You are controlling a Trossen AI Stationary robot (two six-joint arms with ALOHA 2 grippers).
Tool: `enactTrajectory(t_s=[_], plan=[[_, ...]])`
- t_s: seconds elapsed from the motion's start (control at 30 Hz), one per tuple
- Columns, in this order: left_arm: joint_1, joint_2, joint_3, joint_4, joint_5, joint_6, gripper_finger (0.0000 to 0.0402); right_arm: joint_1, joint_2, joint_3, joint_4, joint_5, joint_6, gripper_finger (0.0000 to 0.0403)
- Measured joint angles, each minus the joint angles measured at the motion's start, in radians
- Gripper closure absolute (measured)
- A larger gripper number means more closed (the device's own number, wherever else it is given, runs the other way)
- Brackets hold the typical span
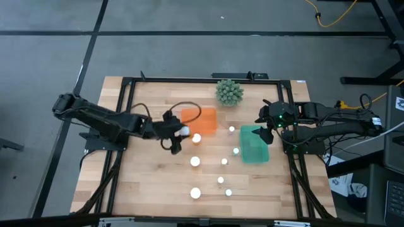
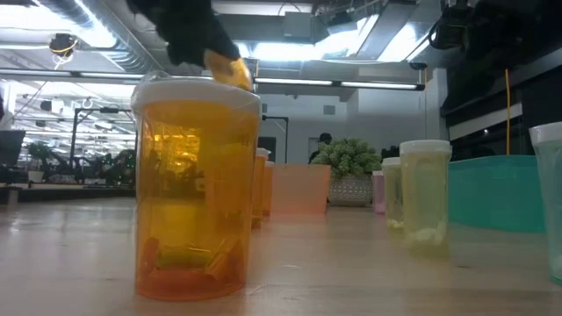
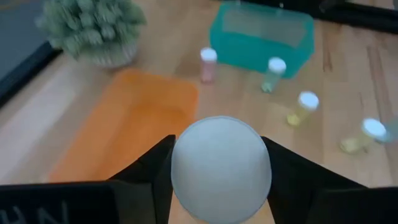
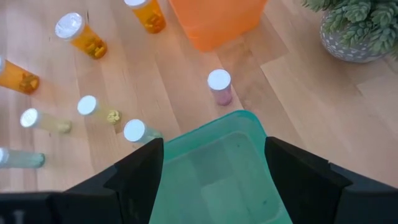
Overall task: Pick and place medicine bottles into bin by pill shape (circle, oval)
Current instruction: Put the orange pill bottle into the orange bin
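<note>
One bottle [image 3: 221, 169] pinched in the left gripper [image 1: 178, 132] jaws hangs just left of the orange tray [image 1: 200, 120], centre frame; right gripper [image 1: 267, 128] jaws spread.

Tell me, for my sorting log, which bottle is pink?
The pink bottle standing between the orange bin and the teal bin; the others look orange, yellow or pale green.

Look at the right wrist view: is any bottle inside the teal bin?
No: the teal bin shows only its bare floor, and the bottles stand outside it on the table.
</note>
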Motion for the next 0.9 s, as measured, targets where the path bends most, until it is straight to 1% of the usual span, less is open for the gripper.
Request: enactTrajectory(t_s=[0.07,0.2,0.3,0.4,0.53,0.77,0.9], plan=[[0.051,0.021,0.024,0.010,0.034,0.043,0.0222,0.000,0.000,0.000,0.000,0.000,-0.006,0.0121],[0.160,0.083,0.075,0.009,0.123,0.071,0.0222,0.000,0.000,0.000,0.000,0.000,-0.015,0.0121],[0.225,0.139,0.110,0.005,0.163,0.093,0.0222,0.000,0.000,0.000,0.000,0.000,-0.028,0.0121],[0.273,0.195,0.141,0.006,0.171,0.097,0.0222,0.000,0.000,0.000,0.000,0.001,-0.028,0.0121],[0.311,0.266,0.151,0.005,0.241,0.115,0.0222,0.000,0.000,0.000,0.000,0.000,-0.028,0.0121],[0.360,0.355,0.151,-0.005,0.236,0.116,0.0222,0.000,0.000,0.000,0.000,0.000,-0.028,0.0121],[0.391,0.395,0.151,-0.061,0.236,0.116,0.0222,0.000,0.000,0.000,0.000,0.000,-0.026,0.0121]])
